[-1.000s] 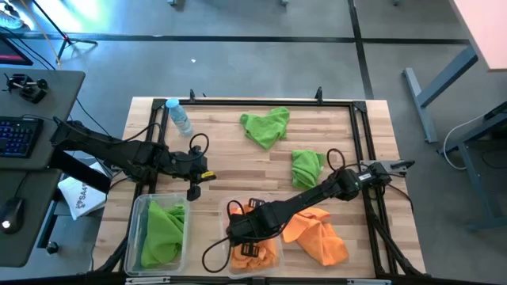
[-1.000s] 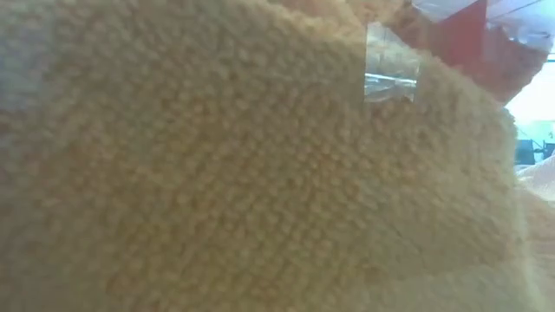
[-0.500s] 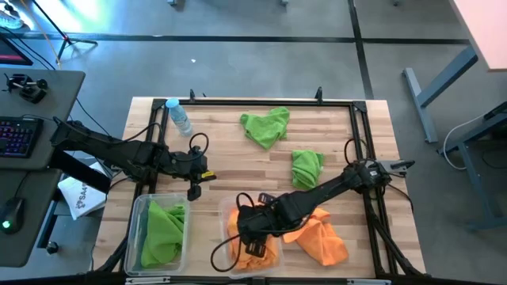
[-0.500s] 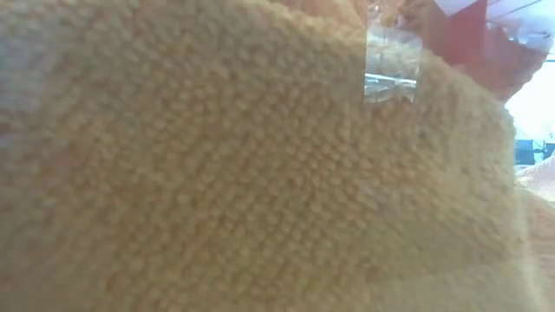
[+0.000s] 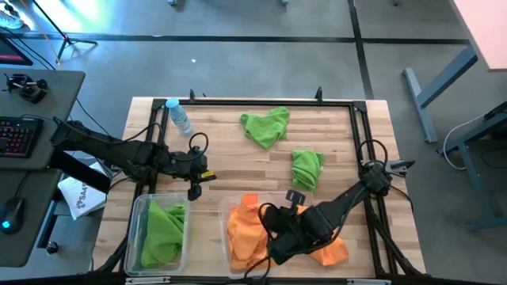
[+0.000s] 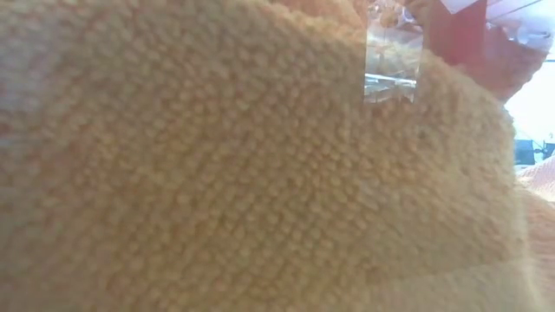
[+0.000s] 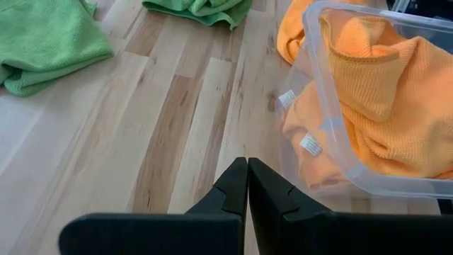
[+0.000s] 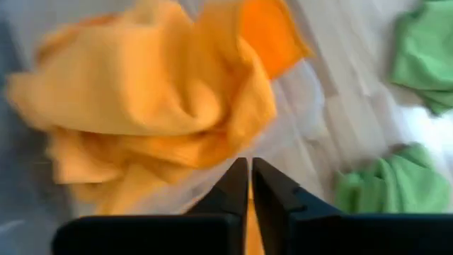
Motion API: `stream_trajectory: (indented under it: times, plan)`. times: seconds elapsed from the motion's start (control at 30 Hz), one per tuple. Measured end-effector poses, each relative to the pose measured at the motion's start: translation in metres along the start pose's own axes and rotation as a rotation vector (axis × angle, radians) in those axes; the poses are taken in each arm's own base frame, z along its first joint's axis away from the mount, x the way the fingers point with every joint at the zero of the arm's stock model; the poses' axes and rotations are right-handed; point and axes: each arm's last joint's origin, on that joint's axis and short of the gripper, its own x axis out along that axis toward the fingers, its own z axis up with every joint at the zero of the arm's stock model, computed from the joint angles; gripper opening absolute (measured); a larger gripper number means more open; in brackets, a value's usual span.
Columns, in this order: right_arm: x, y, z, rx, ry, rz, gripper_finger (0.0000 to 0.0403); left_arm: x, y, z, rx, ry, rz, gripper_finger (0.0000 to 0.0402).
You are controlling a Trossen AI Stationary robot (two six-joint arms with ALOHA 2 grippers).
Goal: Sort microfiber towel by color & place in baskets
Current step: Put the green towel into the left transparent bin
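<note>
Two clear baskets stand at the table's near edge. The left basket [image 5: 139, 212] holds green towel [image 5: 162, 233]. The right basket [image 5: 224, 215] holds a heap of orange towel [image 5: 245, 228]. Another orange towel [image 5: 333, 252] lies on the wood just right of that basket. Two green towels [image 5: 265, 127] [image 5: 306, 168] lie farther back. My right gripper [image 5: 277, 247] hangs shut between the orange basket and the loose orange towel, pointing at the basket's heap [image 8: 141, 99]. My left gripper [image 5: 194, 192] waits shut over bare wood beyond the green basket. Orange cloth [image 6: 260, 173] fills the low view.
A small water bottle [image 5: 180, 116] stands at the far left corner. A black frame rail [image 5: 360, 142] runs along the table's right and far edges. Bare wood lies between my left gripper and the green towels [image 7: 177, 106].
My right gripper has risen from the orange basket and shifted a little toward the table's right edge. The heap of orange towel in that basket, half hidden by the arm before, now lies less covered.
</note>
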Motion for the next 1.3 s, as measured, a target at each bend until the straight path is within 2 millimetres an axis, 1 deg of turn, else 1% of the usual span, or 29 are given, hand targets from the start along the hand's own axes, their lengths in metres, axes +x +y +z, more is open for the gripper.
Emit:
stream_trajectory:
  times: [0.03, 0.13, 0.2, 0.3, 0.4, 0.57, 0.7, 0.8, 0.9, 0.97, 1.1, 1.2, 1.3]
  plan:
    - [0.001, 0.0, -0.003, -0.002, -0.001, -0.025, 0.001, 0.0, 0.0, 0.0, 0.0, 0.0, 0.0, 0.0]
    - [0.006, 0.001, -0.008, 0.005, -0.019, -0.076, 0.0013, 0.0, 0.0, 0.0, 0.001, -0.001, -0.001, 0.0]
    - [0.011, 0.001, -0.01, -0.002, -0.006, -0.091, 0.0006, 0.0, 0.0, 0.0, 0.024, -0.002, 0.0, 0.0]
    - [0.017, -0.007, -0.016, 0.0, 0.023, -0.126, 0.0003, 0.0, 0.0, 0.0, 0.082, -0.002, 0.001, 0.0]
    - [0.017, -0.023, -0.024, 0.041, 0.039, -0.155, 0.0001, 0.0, 0.0, 0.0, 0.131, -0.004, 0.006, 0.0]
    - [0.011, -0.059, -0.046, 0.191, -0.046, -0.124, 0.0001, 0.0, 0.001, 0.003, 0.173, -0.044, 0.058, 0.0]
    - [0.014, -0.089, -0.067, 0.353, -0.197, -0.013, 0.0, -0.001, 0.001, 0.013, 0.229, -0.157, 0.124, 0.0]
    - [0.02, -0.106, -0.082, 0.476, -0.381, 0.088, 0.0, -0.002, 0.005, 0.021, 0.291, -0.225, 0.195, 0.0]
    - [0.028, -0.121, -0.095, 0.558, -0.55, 0.145, 0.0, -0.002, 0.013, 0.029, 0.274, -0.269, 0.253, 0.0002]
    - [0.035, -0.13, -0.103, 0.594, -0.604, 0.162, 0.0, -0.002, 0.019, 0.034, 0.247, -0.274, 0.275, 0.0005]
    - [0.044, -0.146, -0.11, 0.667, -0.625, 0.202, 0.0, 0.0, 0.028, 0.044, 0.22, -0.269, 0.292, 0.0021]
    - [0.055, -0.157, -0.117, 0.559, -0.594, 0.156, 0.0, 0.004, 0.033, 0.054, 0.204, -0.257, 0.282, 0.0041]
    - [0.068, -0.173, -0.124, 0.553, -0.536, 0.156, 0.0, 0.014, 0.04, 0.066, 0.187, -0.216, 0.294, 0.0067]
